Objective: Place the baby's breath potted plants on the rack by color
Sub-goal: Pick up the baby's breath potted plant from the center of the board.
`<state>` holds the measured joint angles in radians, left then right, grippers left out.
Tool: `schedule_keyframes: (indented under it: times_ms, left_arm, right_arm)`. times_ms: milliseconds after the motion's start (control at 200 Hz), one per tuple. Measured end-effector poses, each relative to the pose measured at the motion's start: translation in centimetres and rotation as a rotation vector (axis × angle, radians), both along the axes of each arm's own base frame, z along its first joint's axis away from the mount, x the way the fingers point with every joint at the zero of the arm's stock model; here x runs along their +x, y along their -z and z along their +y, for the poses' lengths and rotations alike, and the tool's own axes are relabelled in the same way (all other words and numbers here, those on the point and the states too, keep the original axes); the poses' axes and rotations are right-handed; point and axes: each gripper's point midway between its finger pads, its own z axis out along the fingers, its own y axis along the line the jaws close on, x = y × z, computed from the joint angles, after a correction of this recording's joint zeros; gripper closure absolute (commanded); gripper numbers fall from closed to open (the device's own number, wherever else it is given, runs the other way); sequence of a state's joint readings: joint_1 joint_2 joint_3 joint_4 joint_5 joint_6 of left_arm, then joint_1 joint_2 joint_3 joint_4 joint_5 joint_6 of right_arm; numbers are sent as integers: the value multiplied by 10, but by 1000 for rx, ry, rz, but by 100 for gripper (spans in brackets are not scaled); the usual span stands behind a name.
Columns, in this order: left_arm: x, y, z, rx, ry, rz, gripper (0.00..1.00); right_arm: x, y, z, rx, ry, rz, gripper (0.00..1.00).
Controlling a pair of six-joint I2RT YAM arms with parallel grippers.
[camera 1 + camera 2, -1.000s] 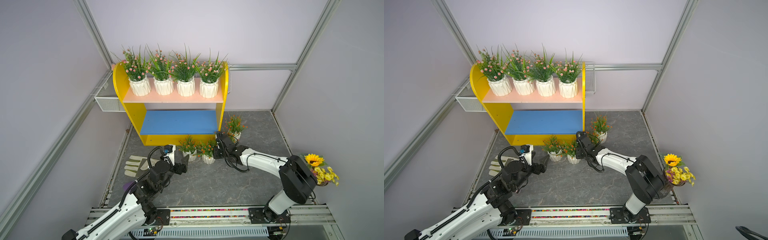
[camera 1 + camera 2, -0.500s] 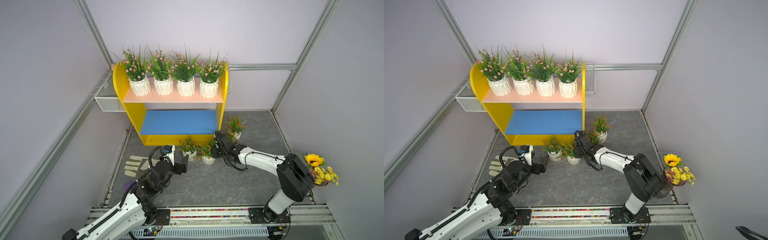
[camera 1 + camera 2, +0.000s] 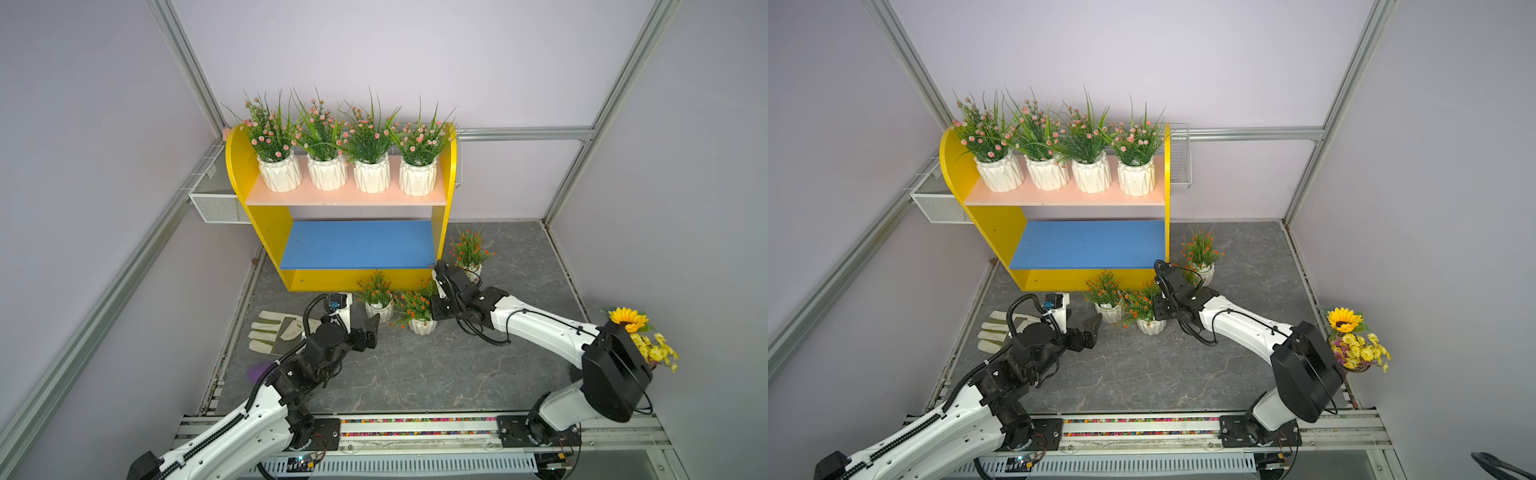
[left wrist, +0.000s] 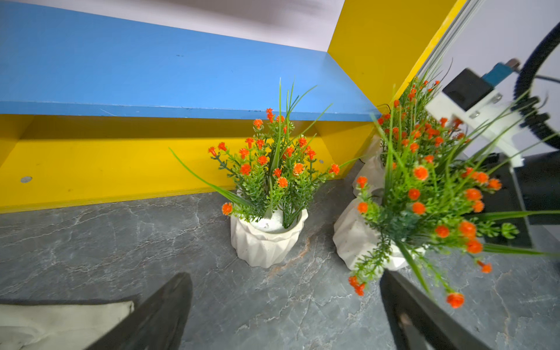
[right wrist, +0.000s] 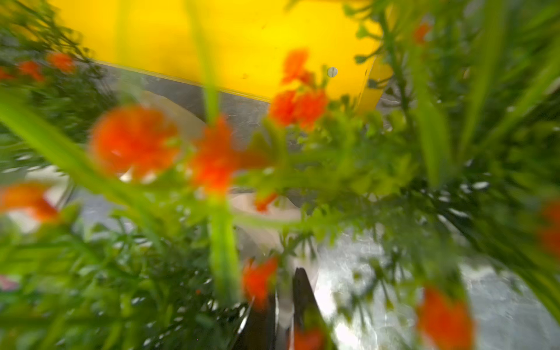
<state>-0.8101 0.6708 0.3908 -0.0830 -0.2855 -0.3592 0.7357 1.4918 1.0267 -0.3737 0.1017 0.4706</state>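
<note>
In both top views the left gripper (image 3: 371,327) sits close above the grey marble-veined floor (image 3: 415,374), just short of the left orange plant (image 3: 376,291), with nothing in it. The right gripper (image 3: 433,311) is sunk in the foliage of the middle orange plant (image 3: 415,308), its fingertips hidden. Four orange-red sprigs in white faceted ceramic pots stand on the floor. Those two are in front of the yellow two-tier rack (image 3: 266,224), and the right orange plant (image 3: 469,249) is just beside its rounded right panel. Four pink-blossomed plants (image 3: 327,172) in matching pots line the pink upper board (image 3: 345,198), above the blue lower board (image 3: 357,245). One pale fabric work glove (image 3: 994,332) lies flat by the left arm. One sunflower bouquet (image 3: 1354,345) stands by the right arm.

In the left wrist view the left gripper (image 4: 285,275) has its two dark tapered fingers (image 4: 157,315) spread wide and empty, with bare floor between them. Ahead, the left orange plant (image 4: 266,239) stands upright. The middle orange plant (image 4: 360,239) appears tilted in its pot, and the right orange plant (image 4: 372,169) shows behind it.

The right wrist view is heavily blurred. The right gripper (image 5: 286,303) has its fingers (image 5: 303,297) drawn almost together on a thin pale strip, seemingly the pot's rim. Orange blossoms and green leaves crowd the lens, with the yellow rack (image 5: 212,39) behind them.
</note>
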Motion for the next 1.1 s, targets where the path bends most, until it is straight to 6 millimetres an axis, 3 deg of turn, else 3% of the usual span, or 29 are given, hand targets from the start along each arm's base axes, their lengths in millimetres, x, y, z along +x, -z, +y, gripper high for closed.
schedule_keyframes:
  times_ms: [295,520,795,1100]
  left_arm:
    - [-13,4,-21,-46,130,-6,0]
    - [-22,9,-44,-40,237,1,0]
    - [-39,31,-73,45,369,25,0]
    - [-42,22,-93,46,432,-19,0]
  right_arm:
    - [-16,-28,0,64,-55,-13,89]
    - [-25,-26,2,72,-90,22,89]
    - [-28,-26,5,85,-109,34,89]
    - [-30,-26,8,96,-123,43,89]
